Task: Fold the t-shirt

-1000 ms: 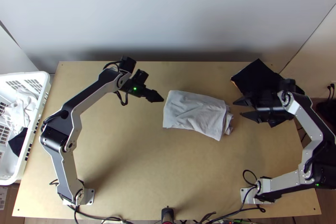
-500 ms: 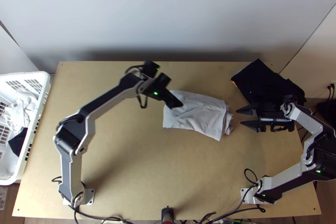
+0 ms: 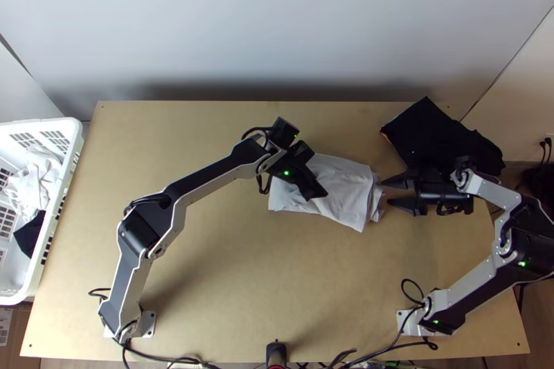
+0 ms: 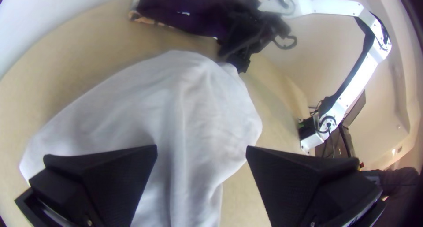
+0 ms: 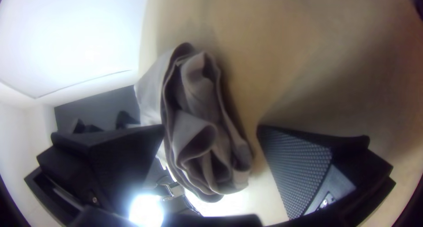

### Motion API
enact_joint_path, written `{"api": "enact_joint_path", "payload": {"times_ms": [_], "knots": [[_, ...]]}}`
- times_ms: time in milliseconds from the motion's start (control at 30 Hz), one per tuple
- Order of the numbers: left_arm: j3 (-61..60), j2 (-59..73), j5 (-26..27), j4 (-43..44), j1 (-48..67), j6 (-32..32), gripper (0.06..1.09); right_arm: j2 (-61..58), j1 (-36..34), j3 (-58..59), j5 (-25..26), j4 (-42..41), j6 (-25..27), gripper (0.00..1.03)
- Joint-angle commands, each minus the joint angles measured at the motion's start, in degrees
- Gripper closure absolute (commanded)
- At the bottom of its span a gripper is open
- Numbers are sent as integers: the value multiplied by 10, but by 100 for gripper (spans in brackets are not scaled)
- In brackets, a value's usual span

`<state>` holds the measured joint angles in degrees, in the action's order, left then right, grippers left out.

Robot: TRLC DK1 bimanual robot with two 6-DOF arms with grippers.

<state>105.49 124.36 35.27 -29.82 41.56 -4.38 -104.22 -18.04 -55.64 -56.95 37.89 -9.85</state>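
Grey tee (image 3: 343, 185), folded, wrinkled, w/ layered end, L gripper (image 3: 317, 195) & R gripper (image 3: 388, 192) fingers apart

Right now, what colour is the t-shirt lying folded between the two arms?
White to light grey: the t-shirt shows best in the top view.

Top view: The camera is looking steeply down from high over the near edge of the table (image 3: 228, 286), between the bases of the left arm (image 3: 215, 178) and right arm (image 3: 471, 300).
Left wrist view: The camera is looking closely over the t-shirt (image 3: 346, 189) toward the dark cloth (image 3: 433, 130) and right arm.
Right wrist view: The camera is facing the t-shirt's layered end from nearby.
Shared t-shirt: All views are including it.
Shared dark cloth: Top and left wrist views are including it.
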Motion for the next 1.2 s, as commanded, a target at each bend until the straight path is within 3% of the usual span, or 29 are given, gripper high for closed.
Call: {"api": "enact_joint_path", "payload": {"times_ms": [0,733,767,833,867,933,967,1033,1167], "knots": [[2,10,-16,7,8,-2,10,-39,38,-29,-1,-21,-13,5],[19,18,-37,10,-3,-7,10,-34,180,-45,-20,-36,-61,5],[20,19,-37,10,-3,-7,10,-37,180,-46,-20,-37,-68,8],[22,19,-38,10,-6,-7,10,-41,180,-45,-20,-38,-78,26],[22,18,-38,10,-8,-7,10,-38,177,-46,-19,-40,-84,43],[22,17,-38,9,-11,-7,10,-21,173,-46,-9,-62,-120,88],[22,16,-38,9,-13,-7,10,-11,171,-43,-6,-77,-142,97],[22,15,-38,8,-18,-7,10,4,172,-48,-3,-81,-169,100],[22,10,-39,6,-25,-7,10,64,198,-54,113,-81,-161,100]]}}
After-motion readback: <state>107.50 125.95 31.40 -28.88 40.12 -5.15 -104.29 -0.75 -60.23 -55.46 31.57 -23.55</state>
